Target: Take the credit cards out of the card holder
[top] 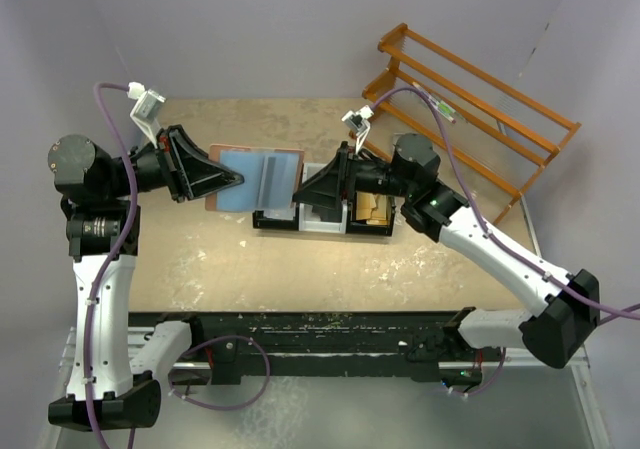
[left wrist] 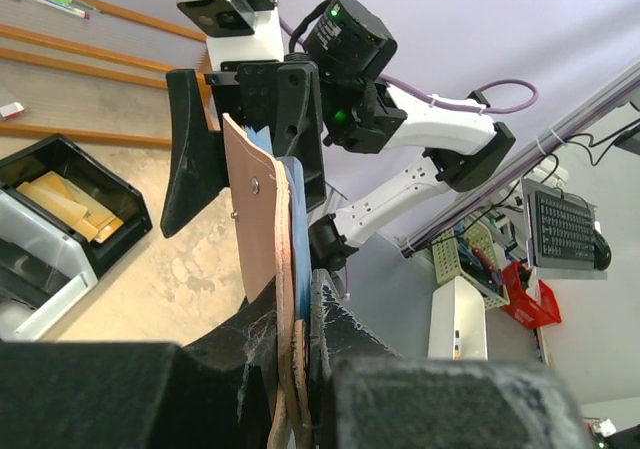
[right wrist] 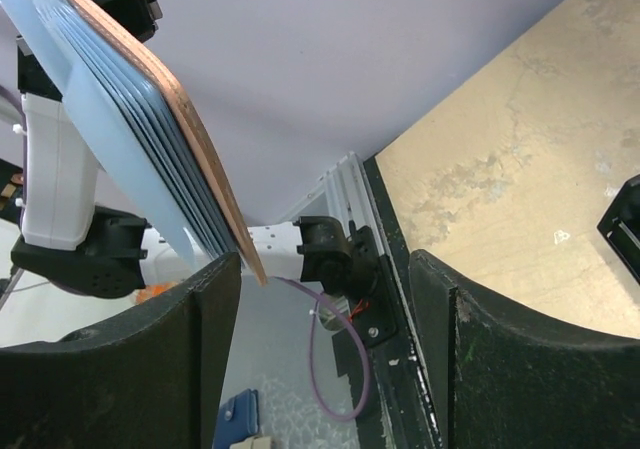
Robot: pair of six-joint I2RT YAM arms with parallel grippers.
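Observation:
The card holder (top: 255, 177) is open, its light blue lining facing up and its reddish-brown rim showing, held off the table at centre. My left gripper (top: 232, 180) is shut on its left edge; the left wrist view shows the leather (left wrist: 262, 219) pinched edge-on between the fingers (left wrist: 345, 334). A pale grey strip (top: 277, 176) in the right half looks like the credit cards in their slots. My right gripper (top: 303, 195) is open at the holder's right edge. In the right wrist view the holder (right wrist: 195, 139) slants at upper left, its corner just above the left finger (right wrist: 190, 319).
Three small bins stand in a row on the table, partly under the holder and reaching out to its right: a black one (top: 275, 220), a white one (top: 322, 221), and a black one (top: 372, 209) holding tan paper pieces. A wooden rack (top: 470, 109) leans at the back right.

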